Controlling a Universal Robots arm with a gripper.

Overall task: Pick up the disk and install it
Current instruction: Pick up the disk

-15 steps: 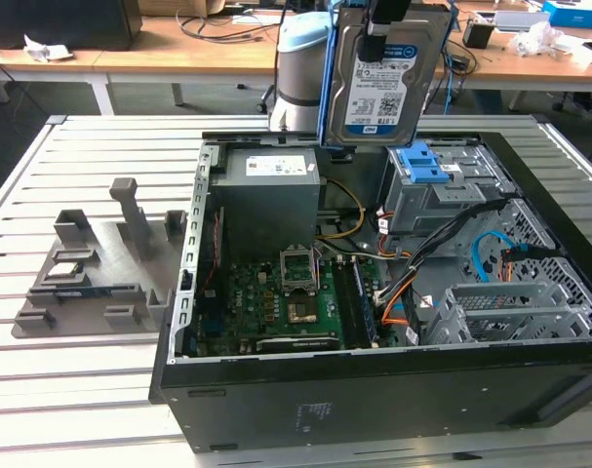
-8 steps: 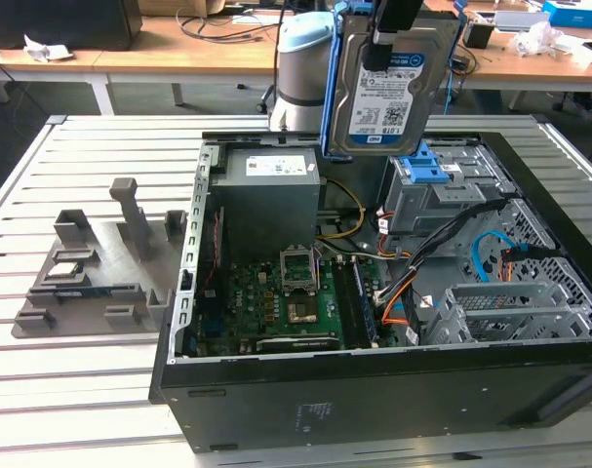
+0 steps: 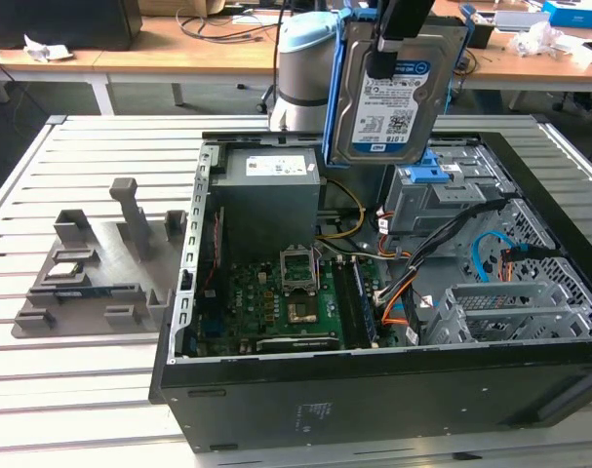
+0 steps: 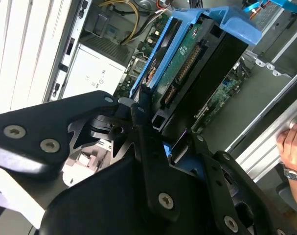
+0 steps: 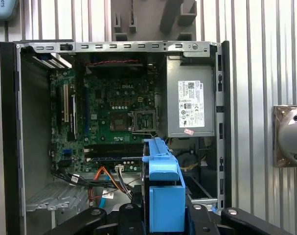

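On the exterior view's left, a grey plastic holder sits on the white table made of long slats. Just beside it is a big black computer case, lying on its side with its lid off. Inside, near the holder's side, is a green board full of small parts. Behind the green board stands a big grey box with a white sticker. The round, pale arm of the robot rises behind that box. Next comes the disk. It is up in the air, standing on its edge, with its white and blue label facing the camera and blue rails on its sides. The gripper holds it from above, and in the second wrist view its black fingers press tight on the disk's end. The disk is not in the case yet. Right under it is a grey metal bay with a blue latch, and I cannot tell if the two touch. Orange, blue and black wires run past the bay. On the exterior view's right, a grey metal cage sits in the corner of the case. In the second wrist view, a person's hand with a watch rests by a metal edge.
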